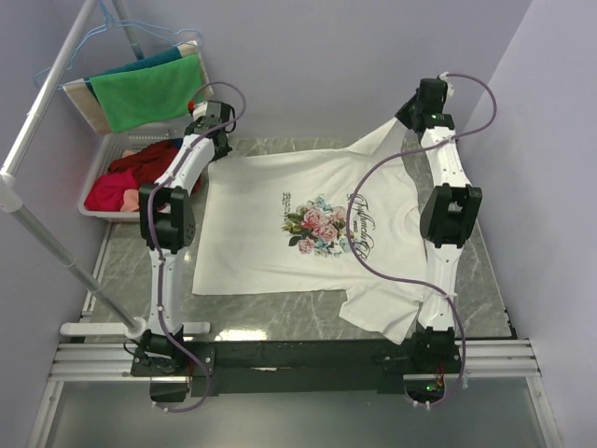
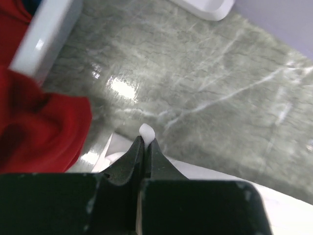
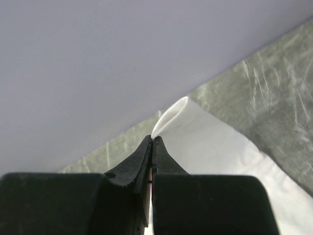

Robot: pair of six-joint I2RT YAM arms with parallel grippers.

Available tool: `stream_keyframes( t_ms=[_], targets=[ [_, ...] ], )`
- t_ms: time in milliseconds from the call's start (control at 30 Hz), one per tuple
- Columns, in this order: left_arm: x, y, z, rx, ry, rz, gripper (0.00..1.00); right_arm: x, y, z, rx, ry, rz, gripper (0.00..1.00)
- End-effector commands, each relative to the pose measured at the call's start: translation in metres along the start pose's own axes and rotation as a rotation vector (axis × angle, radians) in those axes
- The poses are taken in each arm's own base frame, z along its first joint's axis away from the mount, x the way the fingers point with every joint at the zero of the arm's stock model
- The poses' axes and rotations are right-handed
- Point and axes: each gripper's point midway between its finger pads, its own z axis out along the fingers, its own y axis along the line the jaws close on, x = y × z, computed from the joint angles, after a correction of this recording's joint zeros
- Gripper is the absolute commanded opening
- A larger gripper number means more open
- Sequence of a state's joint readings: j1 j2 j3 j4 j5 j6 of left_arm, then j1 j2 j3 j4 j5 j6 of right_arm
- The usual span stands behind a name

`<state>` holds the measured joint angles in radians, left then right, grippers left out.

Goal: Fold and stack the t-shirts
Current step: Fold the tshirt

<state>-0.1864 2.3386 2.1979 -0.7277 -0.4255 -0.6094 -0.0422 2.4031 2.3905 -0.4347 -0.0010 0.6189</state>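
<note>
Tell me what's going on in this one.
Both arms are gripping one white floral t-shirt spread print-up on the table. The left claw is shut on its far hem corner, the right claw shut on its far sleeve, which is raised off the surface. No fold has been made yet. A basket of red clothes sits at the far left.

White links [image 1: 182,173], black joints [image 1: 451,215] — purple cables [image 1: 348,224] alongside; black tool fingers [image 2: 128,161], paint chipped.
</note>
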Motion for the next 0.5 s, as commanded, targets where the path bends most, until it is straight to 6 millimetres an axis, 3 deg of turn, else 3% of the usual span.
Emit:
stream_keyframes(
  t_ms=[0,200,467],
  targets=[
    [-0.035,-0.009,0.003,0.045,-0.089,-0.043,0.01,-0.017,0.009,-0.024,-0.013,-0.028,-0.02,0.0],
    [-0.057,0.003,-0.002,0.016,-0.165,-0.093,0.01,0.002,-0.006,-0.026,0.026,0.024,-0.014,0.0],
    [-0.072,0.0,-0.01,0.05,-0.191,-0.112,0.01,0.015,-0.009,-0.044,0.029,0.081,-0.014,0.0]
  ],
)
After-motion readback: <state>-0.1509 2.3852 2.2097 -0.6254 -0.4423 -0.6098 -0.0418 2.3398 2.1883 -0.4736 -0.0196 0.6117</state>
